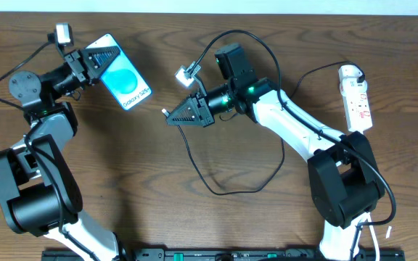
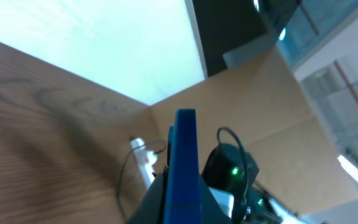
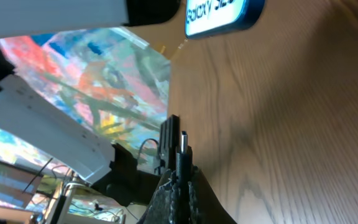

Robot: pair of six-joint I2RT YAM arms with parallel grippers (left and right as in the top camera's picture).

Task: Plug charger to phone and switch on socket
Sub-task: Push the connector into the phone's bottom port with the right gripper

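Note:
My left gripper [image 1: 101,61] is shut on the phone [image 1: 125,81], a blue-framed phone with a bright blue screen, held tilted above the table at the upper left. In the left wrist view the phone [image 2: 184,168] shows edge-on between the jaws. My right gripper [image 1: 171,114] is shut on the charger's connector end; the metal tip [image 3: 183,142] points out past the jaws toward the phone [image 3: 216,15]. A gap separates tip and phone. The black cable [image 1: 223,190] loops over the table. The white socket [image 1: 355,98] lies at the far right with a black plug [image 1: 359,74] near its top.
The wooden table [image 1: 158,210] carries the cable loop in its middle. Both arm bases stand at the front edge. A white wall edge runs along the table's far side.

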